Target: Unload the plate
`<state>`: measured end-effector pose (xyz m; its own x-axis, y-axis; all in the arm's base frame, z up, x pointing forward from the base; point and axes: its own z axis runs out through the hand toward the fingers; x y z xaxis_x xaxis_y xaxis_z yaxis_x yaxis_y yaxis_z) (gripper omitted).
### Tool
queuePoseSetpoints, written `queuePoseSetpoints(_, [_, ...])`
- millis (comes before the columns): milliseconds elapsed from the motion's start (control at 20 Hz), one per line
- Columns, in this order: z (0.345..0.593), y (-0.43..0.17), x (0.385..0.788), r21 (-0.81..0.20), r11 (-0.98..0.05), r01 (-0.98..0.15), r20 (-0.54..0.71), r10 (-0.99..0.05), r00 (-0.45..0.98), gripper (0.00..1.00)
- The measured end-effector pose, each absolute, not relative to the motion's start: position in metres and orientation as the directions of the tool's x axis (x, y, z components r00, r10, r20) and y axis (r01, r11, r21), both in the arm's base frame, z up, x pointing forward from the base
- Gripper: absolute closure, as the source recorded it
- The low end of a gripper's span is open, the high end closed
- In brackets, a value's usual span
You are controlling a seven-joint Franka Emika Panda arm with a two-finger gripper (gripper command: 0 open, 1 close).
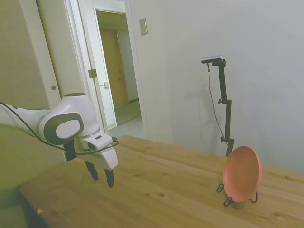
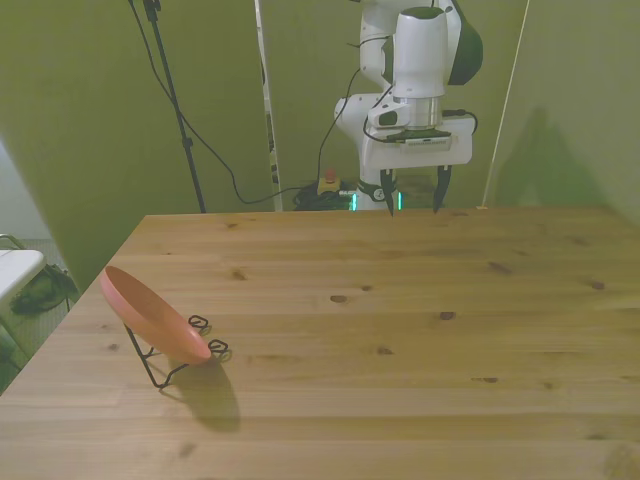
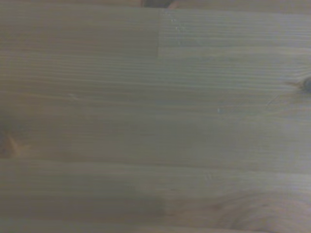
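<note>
The salmon-orange plate [image 1: 242,174] [image 2: 153,316] leans tilted in a thin black wire stand [image 1: 227,198] [image 2: 165,365], near the side view's right and the front view's left. My gripper [image 1: 101,175] [image 2: 412,198] hangs open above the wooden table [image 1: 156,190] [image 2: 400,330], at the far edge in the front view. It holds nothing and is far from the plate. The wrist view shows only blurred table boards.
An open doorway [image 1: 116,76] shows behind the arm in the side view. Cables [image 2: 230,170] hang down beyond the table's far edge in the front view.
</note>
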<state>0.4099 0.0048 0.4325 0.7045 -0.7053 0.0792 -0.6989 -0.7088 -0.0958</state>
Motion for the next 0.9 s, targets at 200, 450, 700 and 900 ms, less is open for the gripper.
queuePoseSetpoints(200, [0.438, -0.006, 0.413, -0.121, -0.684, -0.719, 0.072, -0.729, 0.681, 0.00])
queuePoseSetpoints(450, [0.492, -0.064, 0.431, -0.155, -0.623, -0.767, 0.187, -0.781, 0.596, 0.00])
queuePoseSetpoints(700, [0.538, -0.143, 0.476, -0.185, -0.521, -0.833, 0.269, -0.842, 0.467, 0.00])
queuePoseSetpoints(900, [0.554, -0.204, 0.524, -0.198, -0.458, -0.867, 0.293, -0.871, 0.393, 0.00])
